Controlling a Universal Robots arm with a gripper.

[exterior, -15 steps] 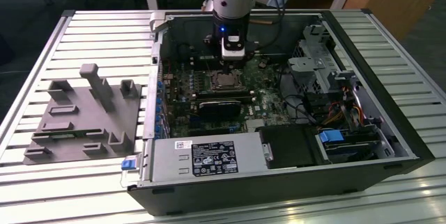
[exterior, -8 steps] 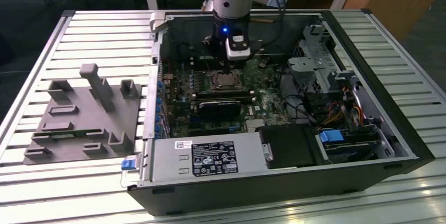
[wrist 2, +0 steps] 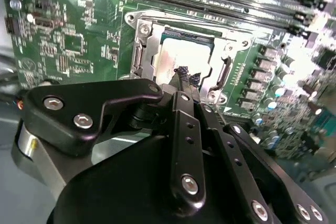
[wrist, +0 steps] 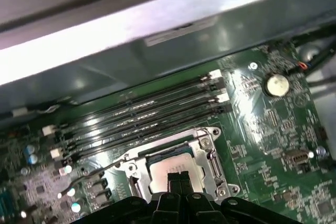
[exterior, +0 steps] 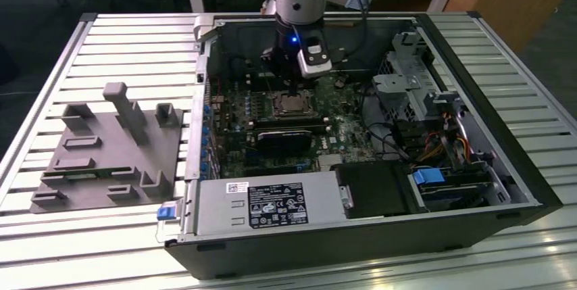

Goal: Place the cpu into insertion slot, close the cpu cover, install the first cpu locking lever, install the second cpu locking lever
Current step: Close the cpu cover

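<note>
My arm reaches down into the open computer case (exterior: 361, 253) on the slatted table (exterior: 135, 40), with the gripper (wrist 2: 184, 75) right over the socket area of the green motherboard (wrist 2: 63, 45). The claw fingers (wrist: 173, 183) are pressed together with nothing between them. The tips are just above or touching the cpu (wrist 2: 181, 53), I can't tell which. The cpu sits flat in the insertion slot (wrist 2: 190, 31), and its silver top shows through the window of the cpu cover (wrist 2: 143, 43), which lies down around it. In the first wrist view a thin locking lever (wrist: 97, 174) angles out from the socket's side; I can't tell if it is latched. Black memory slots (wrist: 147, 109) run just beside the socket, with a coin battery (wrist: 276, 84) near their end. A grey fixture block (exterior: 108, 148) sits at the exterior view's left, apart from the case.
</note>
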